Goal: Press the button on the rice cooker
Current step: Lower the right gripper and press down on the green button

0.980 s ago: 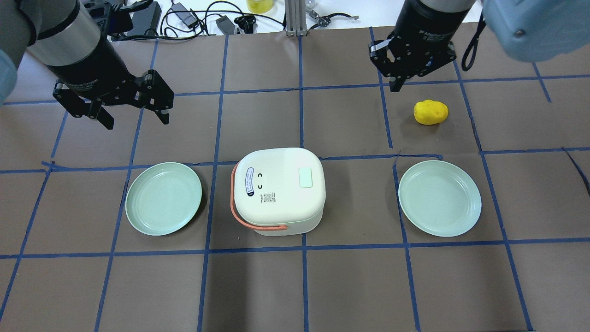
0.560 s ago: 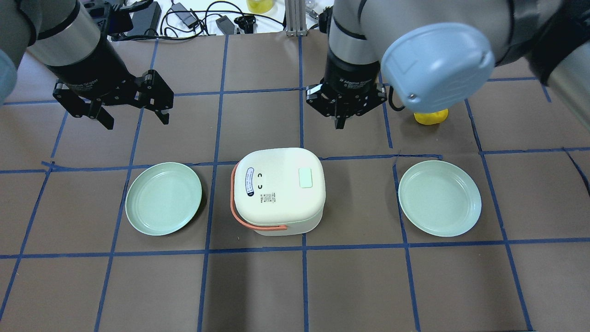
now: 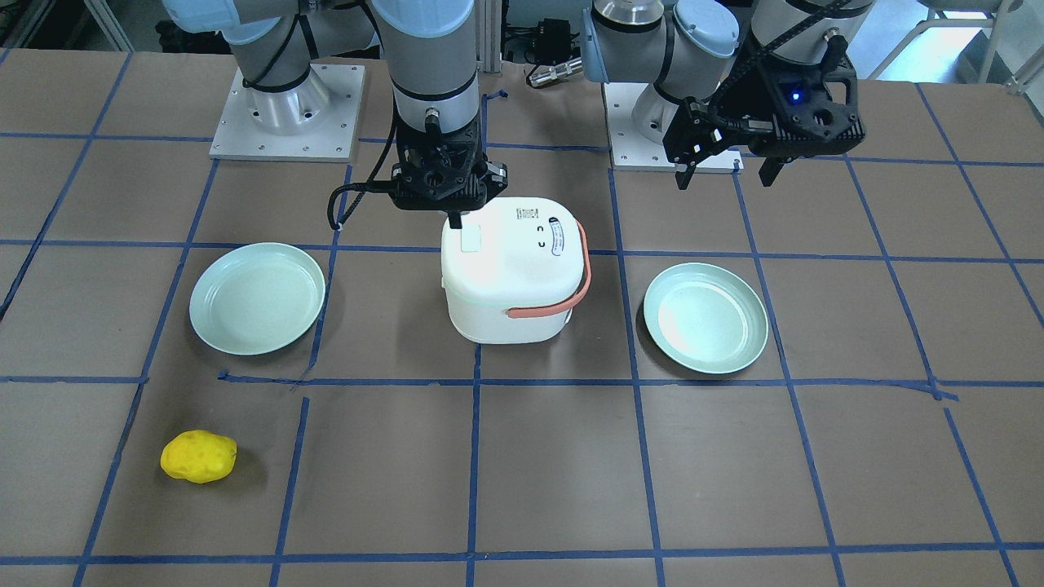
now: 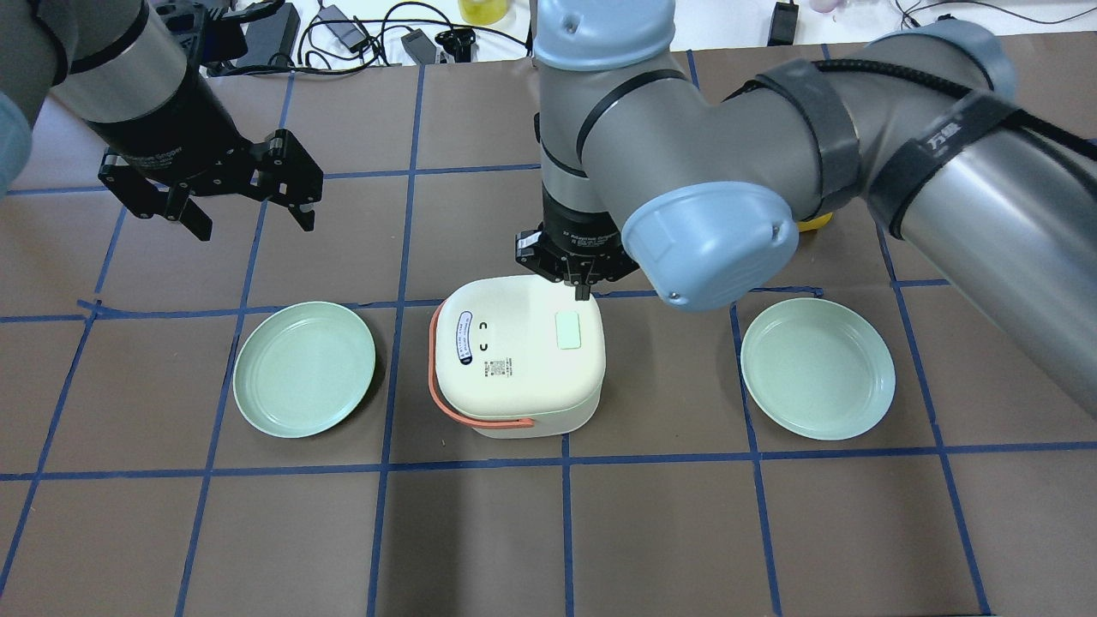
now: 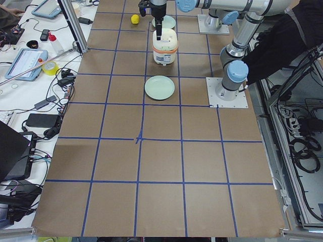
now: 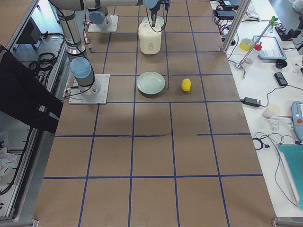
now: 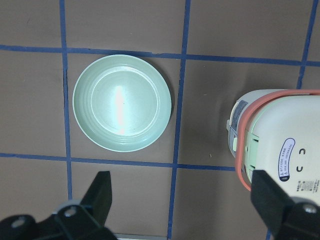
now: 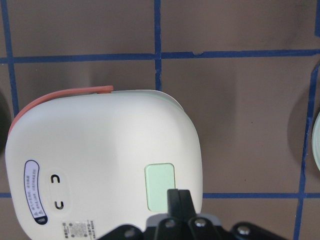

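The white rice cooker (image 4: pixel 514 360) with an orange handle stands at mid-table; its pale green button (image 4: pixel 568 330) is on the lid. My right gripper (image 4: pixel 581 291) is shut and points down at the lid's far edge, right by the button. In the right wrist view the shut fingertips (image 8: pixel 178 197) overlap the edge of the button (image 8: pixel 160 186); I cannot tell whether they touch it. The front view shows the gripper (image 3: pixel 453 220) beside the button (image 3: pixel 471 239). My left gripper (image 4: pixel 248 218) is open and empty, hovering far left of the cooker.
Two pale green plates flank the cooker, one on the left (image 4: pixel 304 368) and one on the right (image 4: pixel 817 368). A yellow lumpy object (image 3: pixel 198 456) lies beyond the right plate, mostly hidden by my right arm in the overhead view. Cables lie along the table's far edge.
My right arm has swung from the far right, near the yellow object, across to the cooker's lid, with its gripper shut. The left arm has not moved.
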